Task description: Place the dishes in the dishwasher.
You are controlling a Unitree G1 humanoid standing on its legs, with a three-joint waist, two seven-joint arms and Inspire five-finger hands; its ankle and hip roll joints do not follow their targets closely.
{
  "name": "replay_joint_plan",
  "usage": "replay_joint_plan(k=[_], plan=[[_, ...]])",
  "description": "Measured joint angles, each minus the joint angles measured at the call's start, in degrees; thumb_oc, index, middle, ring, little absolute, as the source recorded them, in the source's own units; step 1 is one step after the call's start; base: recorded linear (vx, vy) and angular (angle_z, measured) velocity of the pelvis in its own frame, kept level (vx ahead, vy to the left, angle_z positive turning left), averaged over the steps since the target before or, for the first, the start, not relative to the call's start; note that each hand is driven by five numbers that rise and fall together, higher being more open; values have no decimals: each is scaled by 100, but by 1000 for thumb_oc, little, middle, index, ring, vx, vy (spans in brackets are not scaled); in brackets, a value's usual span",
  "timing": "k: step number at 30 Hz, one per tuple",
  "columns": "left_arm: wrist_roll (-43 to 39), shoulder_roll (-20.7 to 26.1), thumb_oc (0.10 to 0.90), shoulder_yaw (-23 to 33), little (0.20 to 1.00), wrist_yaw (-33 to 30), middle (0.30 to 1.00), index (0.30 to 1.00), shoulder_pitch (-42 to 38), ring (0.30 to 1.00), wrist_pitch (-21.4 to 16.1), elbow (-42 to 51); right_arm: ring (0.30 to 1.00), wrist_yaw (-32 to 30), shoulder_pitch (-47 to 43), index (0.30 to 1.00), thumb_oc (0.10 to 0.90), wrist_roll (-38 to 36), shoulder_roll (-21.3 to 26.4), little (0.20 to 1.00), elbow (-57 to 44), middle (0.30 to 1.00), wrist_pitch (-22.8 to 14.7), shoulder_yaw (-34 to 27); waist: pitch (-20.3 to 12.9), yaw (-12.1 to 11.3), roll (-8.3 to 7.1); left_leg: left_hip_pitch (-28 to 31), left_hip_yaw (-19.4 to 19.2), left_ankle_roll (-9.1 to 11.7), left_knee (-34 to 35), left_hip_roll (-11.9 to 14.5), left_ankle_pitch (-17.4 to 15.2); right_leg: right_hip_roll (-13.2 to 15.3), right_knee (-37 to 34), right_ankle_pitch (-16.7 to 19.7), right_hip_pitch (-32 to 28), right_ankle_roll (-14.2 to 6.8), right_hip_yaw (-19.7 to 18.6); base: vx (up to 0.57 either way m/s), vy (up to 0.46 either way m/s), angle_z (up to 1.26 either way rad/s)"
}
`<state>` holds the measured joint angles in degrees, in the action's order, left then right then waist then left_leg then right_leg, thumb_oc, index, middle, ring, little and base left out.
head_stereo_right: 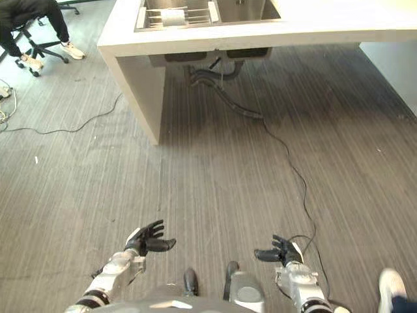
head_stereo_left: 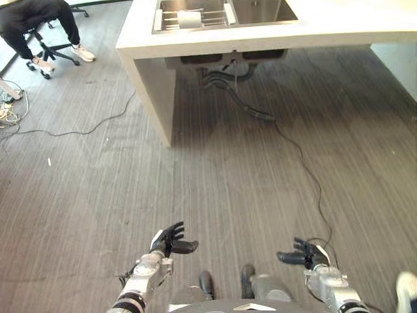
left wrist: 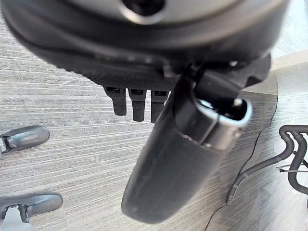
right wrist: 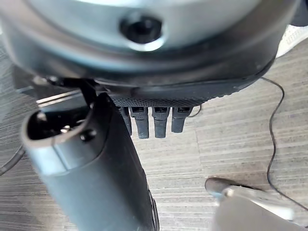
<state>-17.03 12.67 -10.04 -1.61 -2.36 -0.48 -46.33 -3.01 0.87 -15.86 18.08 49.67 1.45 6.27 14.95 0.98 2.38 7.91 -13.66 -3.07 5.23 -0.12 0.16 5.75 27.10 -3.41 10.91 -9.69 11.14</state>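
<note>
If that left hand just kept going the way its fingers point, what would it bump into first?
Probably nothing soon. The left hand is open and empty, fingers aimed across bare floor toward the right hand. The counter stands well ahead, off that line, though depth is hard to judge.

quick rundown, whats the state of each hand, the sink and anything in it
left hand: open, empty, held low over the floor
right hand: open, empty, held low over the floor
sink: set in the counter, rack across one basin
white dish: resting on the rack
</note>
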Motion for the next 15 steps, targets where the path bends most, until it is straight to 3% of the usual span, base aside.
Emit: replay_joint_plan(k=[1, 2, 5, 6, 9, 10, 12, 13, 15], plan=[[-109, 26, 800, -1, 900, -72, 900, 900, -54, 900, 1, -2, 900, 18, -26, 900, 800, -3, -30, 900, -9, 900, -1, -3, 93, -37, -103, 58, 5, 2, 0, -186, -246, 358, 756, -83, 586, -115, 40, 355, -101, -5], [-147, 32, 800, -3, 900, -93, 900, 900, -54, 900, 7, -1, 900, 28, -4, 900, 800, -8, -35, 900, -22, 900, 3, -3, 118, 2, -107, 60, 31, 7, 0, -246, -252, 475, 604, -81, 725, -118, 71, 276, -96, -6], [-275, 86, 800, 11, 900, -164, 900, 900, -87, 900, 15, 7, 900, 22, 11, 900, 800, -156, -43, 900, -100, 900, -1, -26, 178, 142, -115, -30, 214, -8, -50, -308, -357, 654, -868, 38, 914, -179, 58, 344, -140, 33], [-288, 131, 800, 14, 900, -182, 900, 900, -93, 900, 14, -15, 900, 10, 25, 900, 800, -230, -86, 900, -100, 900, -2, -25, 157, 250, -201, 21, 364, 54, -50, -343, -401, 760, -1801, 236, 942, -394, -51, 447, -153, 59], [-338, 155, 800, 48, 900, -224, 900, 900, -163, 900, 7, -9, 900, -8, 53, 900, 800, -236, -174, 900, -88, 900, -17, -62, 161, 292, -284, 92, 636, 109, -101, -336, -470, 885, -2683, 477, 893, -463, -283, 377, -143, 50], [-378, 158, 800, 49, 900, -230, 900, 900, -103, 900, -5, -7, 900, -7, 58, 900, 800, -236, -185, 900, -73, 900, -23, -65, 152, 293, -294, 245, 655, 137, -39, -297, -488, 915, -2640, 586, 880, -447, -278, 434, -213, 30], [-386, 163, 800, 47, 900, -234, 900, 900, 61, 900, -2, 41, 900, 57, 133, 900, 800, -231, -184, 900, 85, 900, -28, -69, 13, 293, -303, 552, 877, 448, -52, -61, -715, 875, -2178, 885, 744, -343, -265, 430, -249, 49], [-448, 157, 800, 33, 900, -257, 900, 900, 176, 900, -2, 237, 900, 104, 96, 900, 800, -232, -149, 900, 102, 900, -30, -162, -61, 360, -120, 677, 1105, 588, -32, 273, -857, 639, -1608, 1057, 846, -168, -186, 283, -184, 51], [-448, 157, 800, 33, 900, -257, 900, 900, 176, 900, -2, 237, 900, 104, 96, 900, 800, -232, -149, 900, 102, 900, -30, -162, -61, 360, -120, 677, 1105, 588, -32, 273, -857, 639, -1608, 1057, 846, -168, -186, 146, -104, 30]])
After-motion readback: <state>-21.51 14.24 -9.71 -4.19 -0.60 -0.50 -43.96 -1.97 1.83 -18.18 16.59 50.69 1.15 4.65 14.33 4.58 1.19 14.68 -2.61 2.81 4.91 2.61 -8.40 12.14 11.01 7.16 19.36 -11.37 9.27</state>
